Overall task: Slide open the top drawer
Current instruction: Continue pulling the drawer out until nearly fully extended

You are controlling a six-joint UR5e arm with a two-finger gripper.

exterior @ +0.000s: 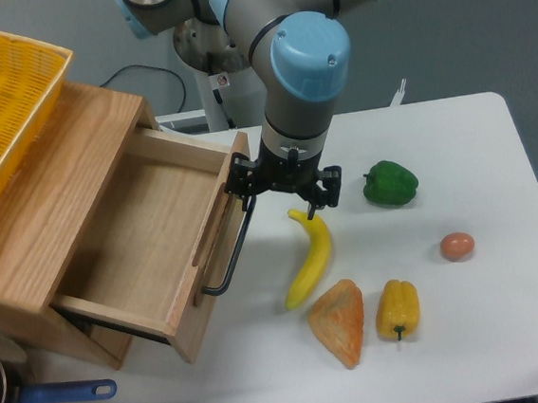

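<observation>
The top drawer (149,242) stands pulled well out of the wooden cabinet (50,199) at the left of the white surface (472,334), its bare oak interior fully exposed. The black bar handle (231,253) runs along the drawer's front panel, from the upper end near the gripper down to a bent end at 7 o'clock from it. The gripper (282,191) hangs below the arm's blue-capped wrist (307,55), at the upper end of the handle; one finger sits at the handle end and the other lies toward the banana, so the jaws appear spread, but whether they clasp the bar cannot be told from this view. A banana (311,259) lies on the surface at 5 o'clock from the gripper, its stem tip just beside the gripper's right-hand finger. A green bell pepper (389,183) rests at 3 o'clock from the gripper. An egg (456,246) lies at 4 o'clock, well apart. A wedge of bread (340,323) and a yellow bell pepper (398,309) lie side by side below the banana. A yellow basket (2,103) sits on top of the cabinet. A pan with a blue handle (64,394) lies at the lower left corner.
</observation>
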